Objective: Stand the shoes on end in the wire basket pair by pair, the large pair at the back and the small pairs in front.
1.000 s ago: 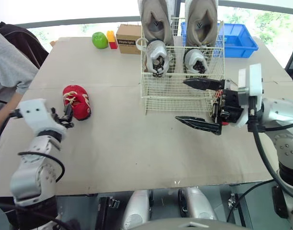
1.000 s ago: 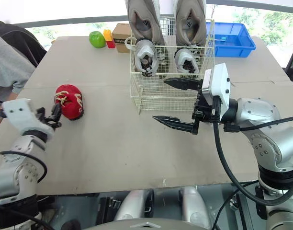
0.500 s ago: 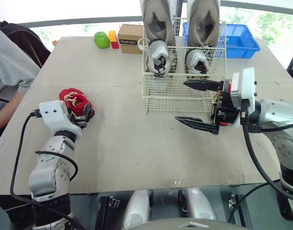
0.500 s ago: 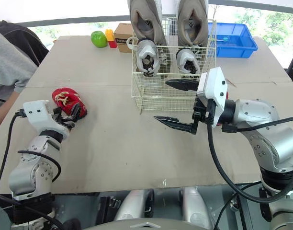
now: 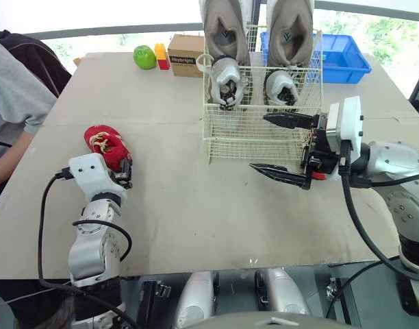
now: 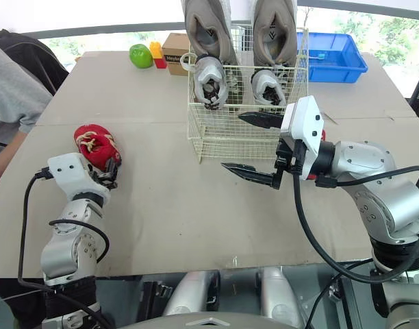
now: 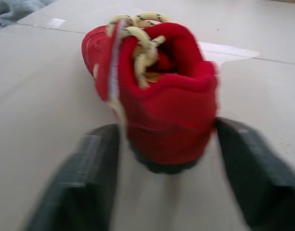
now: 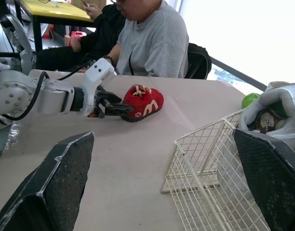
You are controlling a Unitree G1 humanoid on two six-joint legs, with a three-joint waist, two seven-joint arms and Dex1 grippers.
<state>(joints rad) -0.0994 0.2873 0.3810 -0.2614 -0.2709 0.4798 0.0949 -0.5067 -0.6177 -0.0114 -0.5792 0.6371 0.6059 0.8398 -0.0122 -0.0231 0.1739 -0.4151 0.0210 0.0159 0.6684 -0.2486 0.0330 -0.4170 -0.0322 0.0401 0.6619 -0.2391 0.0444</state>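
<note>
where the table [image 5: 196,205] is taken as a clock face seen from the robot's side, the wire basket [image 5: 261,140] stands at about 1 o'clock. it holds four shoes, all on end. two large shoes [image 5: 224,27] stand side by side at its back, and two small grey shoes [image 5: 225,81] stand just in front of them, one before each. the front half of the basket has no shoes in it.

one red shoe [image 5: 107,145] lies on the table at 9 o'clock, well apart from the basket. the left tool [image 5: 123,173] is open, with the shoe's heel between its two fingers. whether a finger touches the heel cannot be told. the right tool [image 5: 259,142] is spread wide and grips nothing. it hangs before the basket's right front corner, its upper finger across the front wire wall.

at 11 o'clock sit one green apple [image 5: 144,56], one yellow and red block [image 5: 159,56] and one cardboard box [image 5: 185,55] in a row. one blue bin [image 5: 346,58] lies behind the basket at 2 o'clock. a person [image 5: 14,103] in grey sits at the 9 o'clock edge.

the large shoes' upper ends are cut off. a patch of red shows behind the right tool, and what it belongs to is hidden.
</note>
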